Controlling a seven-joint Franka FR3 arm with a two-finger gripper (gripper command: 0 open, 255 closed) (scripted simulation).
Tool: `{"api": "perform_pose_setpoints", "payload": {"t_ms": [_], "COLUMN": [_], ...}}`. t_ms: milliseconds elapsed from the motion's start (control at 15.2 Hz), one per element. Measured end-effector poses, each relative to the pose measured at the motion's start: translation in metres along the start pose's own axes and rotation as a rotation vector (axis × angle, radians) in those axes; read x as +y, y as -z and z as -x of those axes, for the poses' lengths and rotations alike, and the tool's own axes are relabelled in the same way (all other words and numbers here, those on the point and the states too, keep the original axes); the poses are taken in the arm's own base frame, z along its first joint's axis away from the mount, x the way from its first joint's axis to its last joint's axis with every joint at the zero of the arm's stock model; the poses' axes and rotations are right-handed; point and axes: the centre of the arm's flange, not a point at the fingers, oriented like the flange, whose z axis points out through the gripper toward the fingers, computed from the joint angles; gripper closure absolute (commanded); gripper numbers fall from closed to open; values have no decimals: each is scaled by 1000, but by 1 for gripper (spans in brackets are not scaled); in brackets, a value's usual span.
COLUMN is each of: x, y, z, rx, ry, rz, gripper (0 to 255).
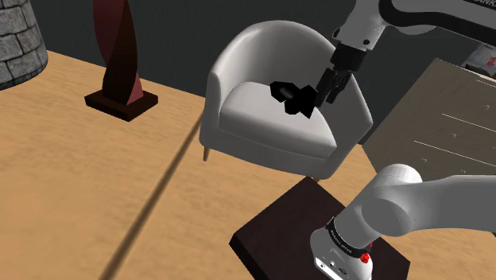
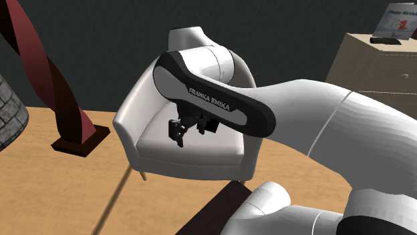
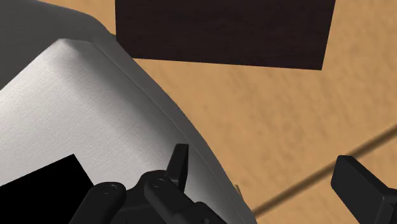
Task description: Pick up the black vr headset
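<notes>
The all-black two-finger end effector (image 1: 325,94) hangs with its fingers apart, clasping nothing. Its tips slant down and to the left, just beside the black VR headset (image 1: 289,97). The headset lies on the seat cushion of the white rounded armchair (image 1: 238,56), near the middle of the shoulder view. The white arm stands on the dark brown box stand (image 1: 274,235) at lower right, bends out of frame, and re-enters from the upper right.
</notes>
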Motion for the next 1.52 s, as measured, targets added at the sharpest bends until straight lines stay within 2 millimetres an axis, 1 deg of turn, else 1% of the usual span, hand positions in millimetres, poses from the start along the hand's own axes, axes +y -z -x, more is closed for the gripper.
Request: {"api": "perform_pose_setpoints", "payload": {"t_ms": [132,528,660,792,858,1122,1320,1518], "x": [3,47,62,79,83,116,139,162], "y": [-2,-26,-38,-43,-47,-59,-64,-66], "z": [-1,-23,-36,-47,-52,-77,-97,-116], "rx": [10,129,172,218,239,328,395,462], "ry": [6,73,98,124,137,187,225,263], "rz": [6,74,98,124,136,187,224,262], "gripper": [0,0,0,0,0,0,0,0]}}
